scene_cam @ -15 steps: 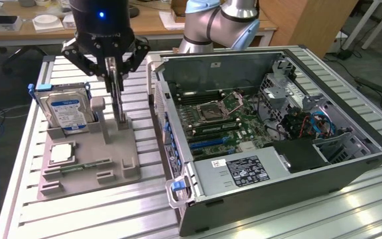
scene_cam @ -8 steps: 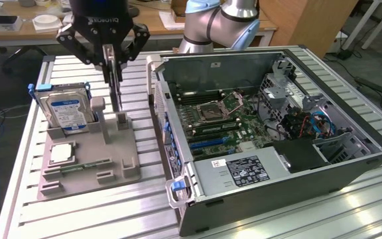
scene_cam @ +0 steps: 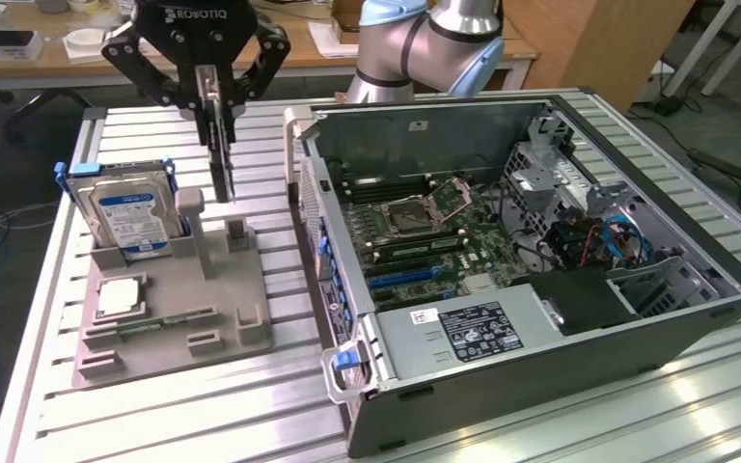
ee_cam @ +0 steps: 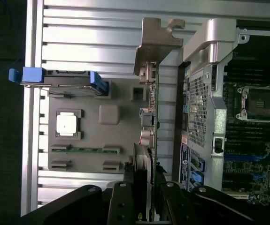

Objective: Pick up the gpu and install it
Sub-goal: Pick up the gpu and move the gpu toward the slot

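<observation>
**GPU gripped above the holder**

The open computer case [scene_cam: 538,318] sits nearest, on the bench's [scene_cam: 151,424] half at the exterior view's right. Toward that view's left, a grey holder [scene_cam: 216,280] carries a hard drive [scene_cam: 126,217] at its far corner. Over the holder's right edge, the gripper [scene_cam: 220,111] clamps the gpu [scene_cam: 224,169], which hangs upright and clear of the holder.
</observation>
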{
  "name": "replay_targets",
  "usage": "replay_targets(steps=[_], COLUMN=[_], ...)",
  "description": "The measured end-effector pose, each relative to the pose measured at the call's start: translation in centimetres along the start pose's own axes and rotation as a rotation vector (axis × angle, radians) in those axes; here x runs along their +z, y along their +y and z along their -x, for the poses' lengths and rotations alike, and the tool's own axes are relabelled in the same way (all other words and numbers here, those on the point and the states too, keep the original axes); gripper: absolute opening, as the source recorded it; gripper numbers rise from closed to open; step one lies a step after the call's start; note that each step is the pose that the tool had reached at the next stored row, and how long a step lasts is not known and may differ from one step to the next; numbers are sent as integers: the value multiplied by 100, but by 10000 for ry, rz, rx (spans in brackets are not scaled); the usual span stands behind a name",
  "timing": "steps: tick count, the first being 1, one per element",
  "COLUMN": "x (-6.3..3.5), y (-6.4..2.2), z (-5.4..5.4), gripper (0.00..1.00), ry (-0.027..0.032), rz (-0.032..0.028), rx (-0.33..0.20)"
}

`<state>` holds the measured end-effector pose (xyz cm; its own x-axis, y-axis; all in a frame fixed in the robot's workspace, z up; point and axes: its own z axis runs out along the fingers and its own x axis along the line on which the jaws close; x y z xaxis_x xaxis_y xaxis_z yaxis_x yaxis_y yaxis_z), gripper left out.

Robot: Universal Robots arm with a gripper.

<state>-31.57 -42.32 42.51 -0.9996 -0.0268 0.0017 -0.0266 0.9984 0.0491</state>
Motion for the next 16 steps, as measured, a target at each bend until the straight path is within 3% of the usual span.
replay_targets(steps=[16], x=[11], y=[-7], z=[245], gripper=[27], ry=[1], rz=[-2], rx=[1])
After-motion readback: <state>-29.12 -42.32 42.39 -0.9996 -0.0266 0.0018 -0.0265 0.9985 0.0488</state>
